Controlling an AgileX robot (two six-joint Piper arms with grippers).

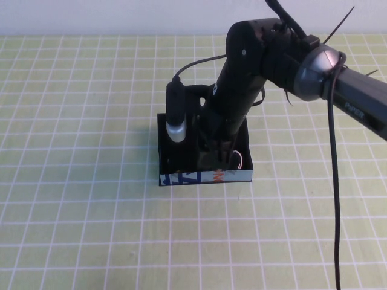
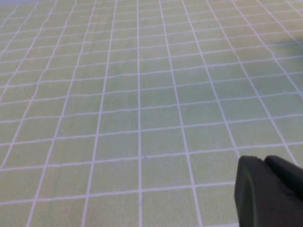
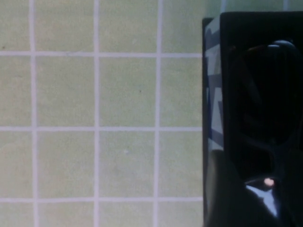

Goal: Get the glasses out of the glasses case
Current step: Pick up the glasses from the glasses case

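Note:
The glasses case [image 1: 181,179] is a black open box in the middle of the green grid mat, its low front wall a white strip with blue and orange print. My right gripper [image 1: 215,158] reaches straight down into the case, near its front right part. The arm hides most of the interior in the high view. In the right wrist view the case's printed wall [image 3: 214,94] shows, and the dark rounded lens of the glasses [image 3: 265,94] lies inside. My left gripper [image 2: 265,163] hovers over bare mat, shut and empty, outside the high view.
The right arm [image 1: 314,66] comes in from the upper right, with a black cable [image 1: 334,181] hanging down on the right. A black cylinder with a silver end [image 1: 176,118] on the wrist stands over the case's left half. Green grid mat [image 1: 72,181] surrounds the case.

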